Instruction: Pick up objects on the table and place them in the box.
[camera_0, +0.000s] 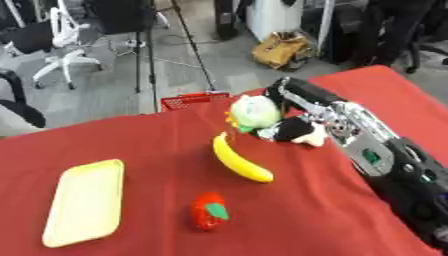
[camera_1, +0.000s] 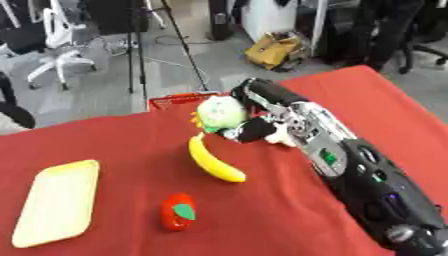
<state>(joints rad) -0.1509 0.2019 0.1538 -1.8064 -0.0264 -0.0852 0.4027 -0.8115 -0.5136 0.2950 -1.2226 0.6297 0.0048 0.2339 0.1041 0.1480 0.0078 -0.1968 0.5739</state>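
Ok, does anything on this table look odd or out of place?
Nothing looks spilled or damaged. The banana, the red strawberry-like toy and the yellow tray lie apart on the red table. The right hand holds a pale green cabbage-like object near the red basket.

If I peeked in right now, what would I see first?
Probably the robot's big black and silver right hand, reaching in from the right and curled round a pale green round thing near the table's far edge. Next, the yellow banana mid-table on the red cloth.
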